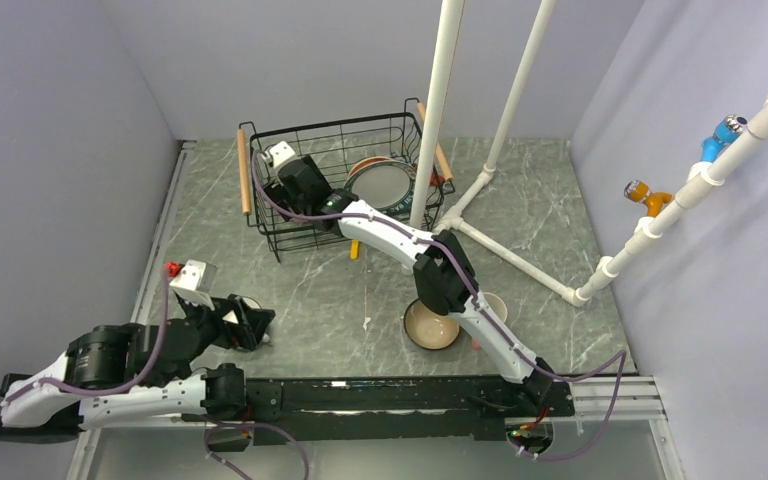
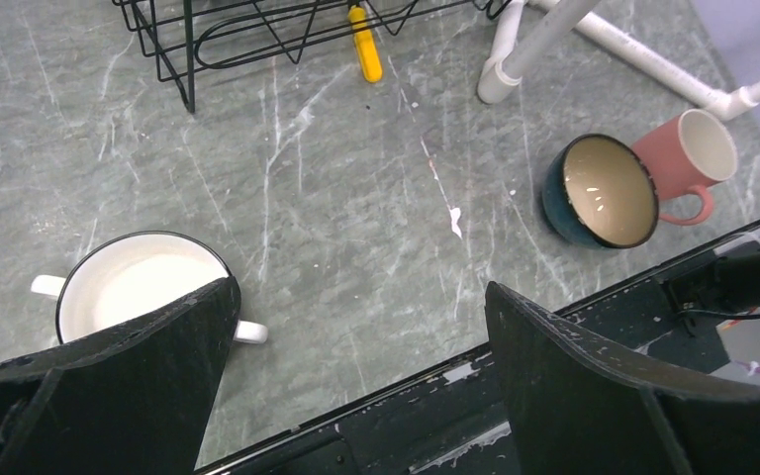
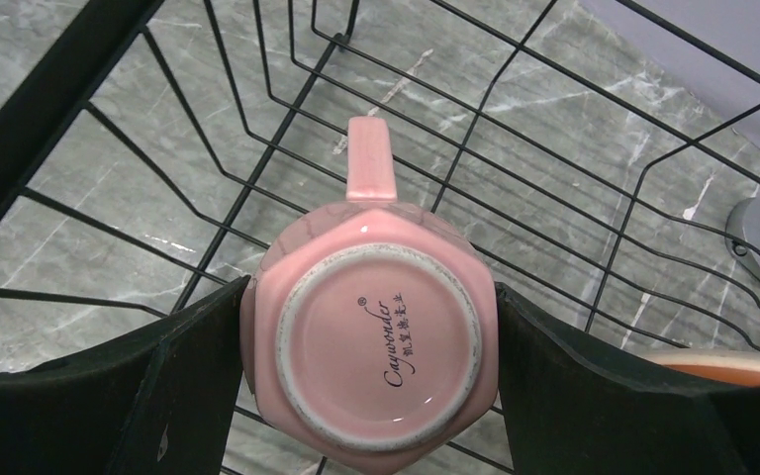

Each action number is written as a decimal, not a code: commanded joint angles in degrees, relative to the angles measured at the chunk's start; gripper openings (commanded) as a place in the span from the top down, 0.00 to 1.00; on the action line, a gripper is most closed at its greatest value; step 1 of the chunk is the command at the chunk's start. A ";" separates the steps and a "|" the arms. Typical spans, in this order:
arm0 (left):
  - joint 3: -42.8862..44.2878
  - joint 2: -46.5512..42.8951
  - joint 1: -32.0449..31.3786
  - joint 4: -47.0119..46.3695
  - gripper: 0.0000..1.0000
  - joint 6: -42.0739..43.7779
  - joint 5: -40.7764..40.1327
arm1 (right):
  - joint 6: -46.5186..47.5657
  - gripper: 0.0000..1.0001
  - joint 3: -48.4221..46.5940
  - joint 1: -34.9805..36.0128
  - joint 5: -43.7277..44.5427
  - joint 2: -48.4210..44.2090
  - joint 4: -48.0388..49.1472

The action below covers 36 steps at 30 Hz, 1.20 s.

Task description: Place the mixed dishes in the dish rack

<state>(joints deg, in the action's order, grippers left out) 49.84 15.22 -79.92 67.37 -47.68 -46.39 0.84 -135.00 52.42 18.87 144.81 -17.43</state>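
The right fingers pinch a pink mug by its sides, one finger pressed against each flank. The mug is upside down, its stamped base facing the wrist camera and its handle pointing straight ahead of the fingertips. Below and ahead of the fingers run the black wires of the dish rack. I cannot tell whether the mug's rim rests on them. In the top view these fingers are inside the rack's left half. Past the outer side of the finger on the right of the wrist view, the rim of the cream dish shows, with its orange-red underside. The big plate with the dark rim sits in the rack on that same side.

The left fingers are spread wide, with only bare worktop between them. The white handled cup stands upright at the finger on the view's left, partly hidden behind its tip and outside the gap. Whether they touch cannot be told. Ahead and to the right of these fingers the dark-blue bowl stands open side up, showing its tan inside. A second pink mug stands just beside its far side, handle turned back toward the fingers. Farther ahead a yellow tool lies at the foot of the rack.
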 commanded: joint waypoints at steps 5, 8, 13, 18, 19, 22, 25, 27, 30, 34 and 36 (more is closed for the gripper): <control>-0.45 -3.67 -0.15 -1.99 0.01 0.61 -0.52 | -1.91 0.80 -2.24 -0.76 0.10 -0.82 8.55; -0.45 -3.32 -0.13 -1.98 0.01 0.60 -0.42 | -2.25 0.72 -2.08 -0.98 -0.36 -0.44 8.61; -0.36 -2.68 -0.15 -1.89 0.00 0.64 -0.37 | -2.44 0.63 -2.22 -1.13 -0.22 0.11 8.26; -0.36 -2.39 -0.14 -1.89 0.01 0.65 -0.38 | -2.33 0.53 -2.55 -1.26 -0.36 0.72 7.74; -0.36 -2.33 -0.14 -1.90 0.01 0.72 -0.36 | -2.28 0.51 -2.90 -1.30 -0.48 0.95 7.45; -0.37 -2.29 -0.08 -1.97 0.01 0.80 -0.24 | -2.07 0.41 -3.58 -1.29 -0.70 1.18 6.66; -0.21 -2.25 -0.10 -1.63 0.01 0.64 -0.45 | -2.11 0.28 -3.62 -1.31 -1.56 0.38 5.92; 0.17 -2.37 -0.11 -1.21 0.01 0.36 -0.72 | -2.20 0.20 -3.53 -1.34 -2.45 -0.41 5.46; 0.78 -2.99 -0.12 -0.53 0.01 -0.25 -1.24 | -1.86 0.11 -3.77 -1.31 -3.53 -1.08 4.52; 3.43 -2.80 -0.14 -0.34 0.01 0.34 -0.86 | -1.90 0.01 -4.22 -1.29 -5.34 -2.99 2.01; 6.28 -1.69 -0.14 1.15 0.01 -0.53 -1.17 | -1.77 0.00 -3.98 -1.24 -6.20 -4.41 0.95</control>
<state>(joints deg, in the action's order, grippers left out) 50.65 12.23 -79.92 67.59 -47.70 -46.37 -1.04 -135.96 51.33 14.98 146.45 -16.71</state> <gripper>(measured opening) 0.994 0.989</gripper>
